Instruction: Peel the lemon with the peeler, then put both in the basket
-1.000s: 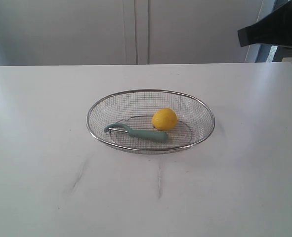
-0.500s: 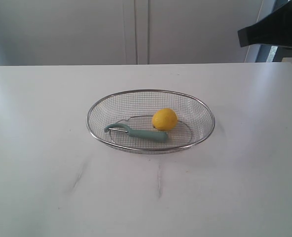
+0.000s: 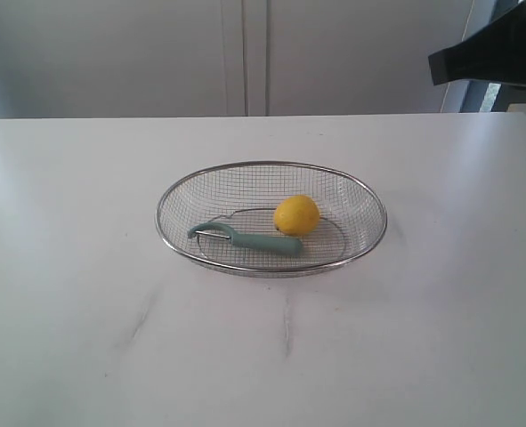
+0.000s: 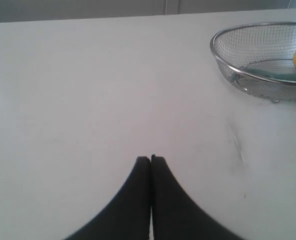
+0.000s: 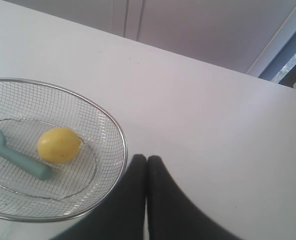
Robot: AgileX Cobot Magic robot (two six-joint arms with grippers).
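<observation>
The silver wire basket (image 3: 178, 191) stands in the middle of the white table. Inside it lies the yellow lemon (image 3: 296, 215), with the teal peeler (image 3: 254, 239) lying flat just in front of it. The right wrist view shows the same basket (image 5: 118, 131), lemon (image 5: 58, 145) and peeler (image 5: 22, 161). My right gripper (image 5: 146, 158) is shut and empty, high above the table. My left gripper (image 4: 151, 159) is shut and empty over bare table, well apart from the basket (image 4: 223, 59). Only the right gripper shows in the exterior view.
The white table (image 3: 84, 294) carries faint dark scuff marks (image 3: 287, 325) in front of the basket. A pale wall with cabinet doors (image 3: 245, 53) stands behind. My right gripper (image 3: 489, 53) juts in at the upper right of the exterior view.
</observation>
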